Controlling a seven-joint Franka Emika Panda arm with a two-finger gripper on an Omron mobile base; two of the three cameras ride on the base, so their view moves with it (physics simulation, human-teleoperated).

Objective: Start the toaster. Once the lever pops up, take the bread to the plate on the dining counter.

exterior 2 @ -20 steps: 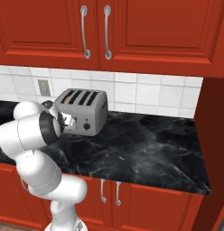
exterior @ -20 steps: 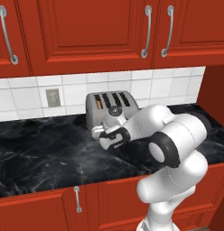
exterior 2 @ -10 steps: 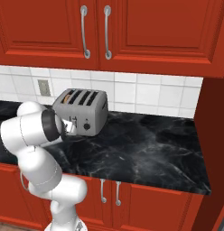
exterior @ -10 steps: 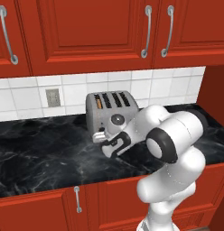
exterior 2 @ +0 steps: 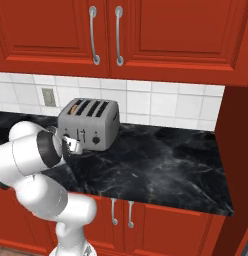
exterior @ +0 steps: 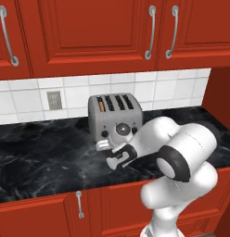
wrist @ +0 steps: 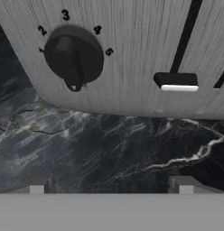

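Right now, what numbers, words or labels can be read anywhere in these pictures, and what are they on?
"2", "3", "4", "5": printed around the black knob on the toaster front, in the hand view.
A short tick mark left of the knob has no readable number.
The lever beside it has no label.
In both base views the toaster front is too small to read.
Nothing else carries text.

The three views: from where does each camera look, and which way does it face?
Left base view: behind-left of the arm, facing the toaster; arm rises lower right, open gripper low before its front.
Right base view: behind-right, same toaster; arm lower left.
Hand view: close on the toaster front; knob, lever, fingertips.
Shared: toaster, counter.
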